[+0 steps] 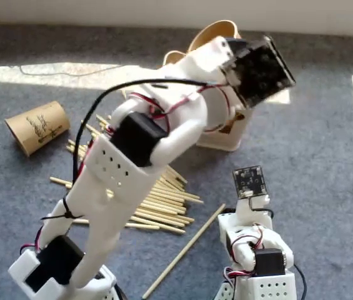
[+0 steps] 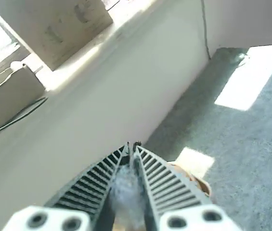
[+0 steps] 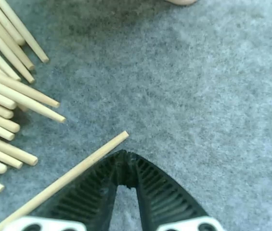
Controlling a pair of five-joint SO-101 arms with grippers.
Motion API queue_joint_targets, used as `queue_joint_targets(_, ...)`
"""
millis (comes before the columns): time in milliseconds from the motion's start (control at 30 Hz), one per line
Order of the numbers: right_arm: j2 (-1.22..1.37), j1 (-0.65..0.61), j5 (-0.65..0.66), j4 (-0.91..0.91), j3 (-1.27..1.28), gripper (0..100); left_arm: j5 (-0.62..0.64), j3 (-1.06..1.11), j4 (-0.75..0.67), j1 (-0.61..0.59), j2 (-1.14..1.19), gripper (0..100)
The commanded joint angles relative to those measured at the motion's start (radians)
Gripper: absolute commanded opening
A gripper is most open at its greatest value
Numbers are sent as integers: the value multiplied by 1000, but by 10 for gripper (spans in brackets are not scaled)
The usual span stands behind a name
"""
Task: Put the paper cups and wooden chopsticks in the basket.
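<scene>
A brown paper cup (image 1: 37, 127) lies on its side on the grey carpet at the left. A pile of wooden chopsticks (image 1: 160, 200) spreads beneath my left arm, with one stray chopstick (image 1: 185, 250) nearer the front. The white basket (image 1: 237, 136) stands at the back, and a tan cup rim (image 1: 215, 30) rises from it behind the arm. My left gripper (image 2: 132, 147) is shut and empty, raised over the basket and facing the wall. Low over the carpet, my right gripper (image 3: 126, 158) is shut and empty, its tips beside the stray chopstick (image 3: 63, 180) and near the pile (image 3: 6, 96).
A pale wall (image 2: 102, 96) with a ledge runs along the back of the carpet. A thin cable (image 1: 57, 72) lies on the floor at the back left. Open carpet (image 1: 326, 175) stretches to the right of the basket.
</scene>
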Motion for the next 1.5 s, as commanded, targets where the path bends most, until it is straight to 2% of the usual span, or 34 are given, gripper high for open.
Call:
queue_joint_targets(0,-5,10,0,10,97,5,68,-42,-12,-101,-47,35)
queue_joint_targets(100,-5,10,0,10,97,5,89,33,-20,-145,-51,35)
queue_joint_targets(267,-5,10,0,10,97,5,86,96,-48,-153,-45,35)
queue_joint_targets(500,-5,10,0,10,97,5,83,351,-336,-105,-44,38)
queue_joint_targets(633,-5,10,0,10,97,5,81,441,-413,-35,-45,38)
queue_joint_targets(800,-5,10,0,10,97,5,-23,455,-411,50,-45,35)
queue_joint_targets(900,-5,10,0,10,97,5,-37,452,-408,76,-47,35)
queue_joint_targets(1333,-5,10,0,10,97,5,-32,446,-405,21,-58,34)
queue_joint_targets(1467,-5,10,0,10,97,5,-32,444,-325,22,-108,34)
